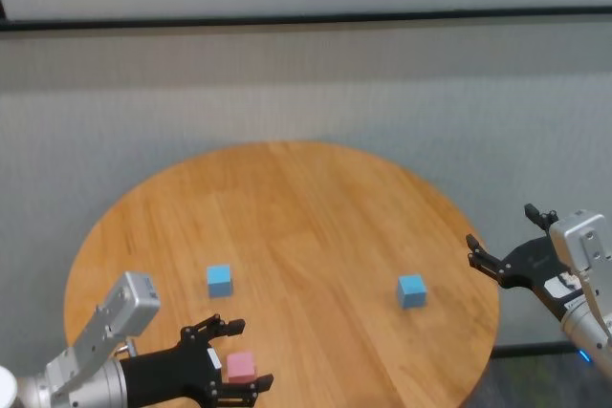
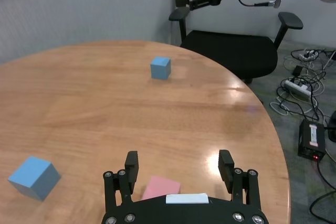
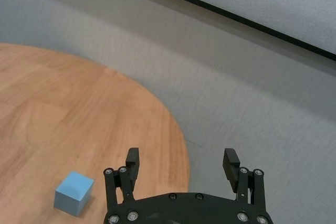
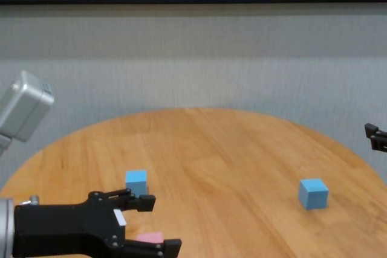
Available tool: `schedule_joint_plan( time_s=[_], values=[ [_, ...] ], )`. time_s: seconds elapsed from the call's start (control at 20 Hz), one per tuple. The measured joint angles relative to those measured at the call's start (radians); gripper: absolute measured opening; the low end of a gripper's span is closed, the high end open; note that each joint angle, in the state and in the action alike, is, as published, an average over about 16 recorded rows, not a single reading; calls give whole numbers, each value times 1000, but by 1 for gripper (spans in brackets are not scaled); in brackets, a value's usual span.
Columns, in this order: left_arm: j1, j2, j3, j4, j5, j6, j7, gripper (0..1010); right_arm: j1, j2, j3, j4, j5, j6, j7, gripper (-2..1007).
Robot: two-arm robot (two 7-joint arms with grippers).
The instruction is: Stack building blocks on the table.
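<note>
Left gripper (image 1: 235, 354) fingers (image 2: 131, 164) apart, above the pink block (image 1: 241, 366) at the near left of the tabletop (image 1: 316, 226); block sits on the table below them, not yet between the fingers. In the left wrist view the pink block (image 2: 160, 187) lies closer to one finger than the other, so likely needs centring before closing. To do it well: square the fingers to the block's flat faces, go low enough to catch mid-height, close gently so it doesn't skid or twist.

Left blue block (image 1: 219, 280) is just beyond, near the gripper, probably the stack base; avoid knocking it on lift. Right blue block (image 1: 412, 289) stands well apart, toward the right edge.

Right gripper (image 1: 516, 246) hangs off the tabletop's right edge, fingers (image 3: 132, 161) apart, holding nothing, idle.
</note>
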Motion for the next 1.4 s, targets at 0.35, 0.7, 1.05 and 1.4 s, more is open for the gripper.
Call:
schedule_joint_plan(
  time_s=[0.35,0.7,1.05,1.4],
  values=[
    [-13,-15,10,35,9,-5,-2,1002,0,0,0,0,0,0,0,1005],
    [-24,-32,14,75,22,-11,6,1002,0,0,0,0,0,0,0,1005],
    [-35,-48,14,113,39,-21,16,1002,0,0,0,0,0,0,0,1005],
    [-39,-56,12,134,54,-28,20,1002,0,0,0,0,0,0,0,1005]
  ],
)
